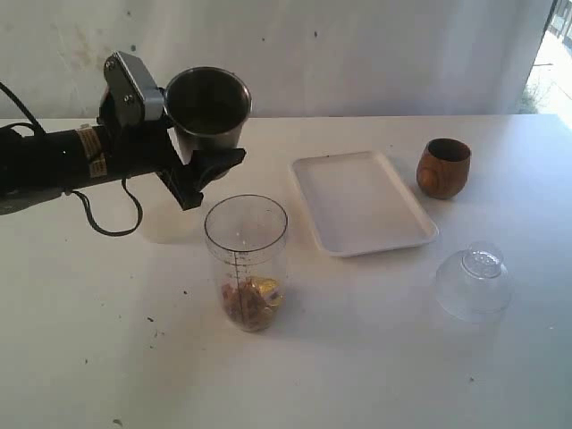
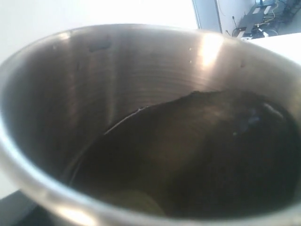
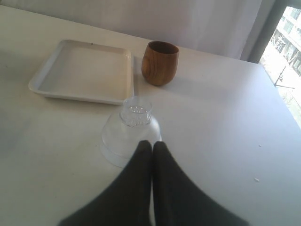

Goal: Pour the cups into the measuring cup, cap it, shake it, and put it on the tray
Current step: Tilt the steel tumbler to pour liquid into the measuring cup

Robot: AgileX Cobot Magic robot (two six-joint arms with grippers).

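Note:
My left gripper [image 1: 207, 154] is shut on the steel tumbler [image 1: 207, 109], holding it in the air, tipped with its mouth toward the camera, just behind the measuring cup [image 1: 246, 259]. The measuring cup stands upright on the table with brown and yellow bits at its bottom. The tumbler's dark inside [image 2: 141, 70] fills the left wrist view and hides the fingers. The brown wooden cup [image 1: 443, 167] stands upright at the back right, beside the white tray [image 1: 357, 201]. In the right wrist view my right gripper [image 3: 152, 143] is shut and empty, well above the table near the clear domed lid [image 3: 131, 127].
The clear domed lid [image 1: 474, 279] lies at the front right of the table. A black cable [image 1: 107, 214] hangs in a loop under the left arm, clear of the table. A white wall stands behind the table's far edge.

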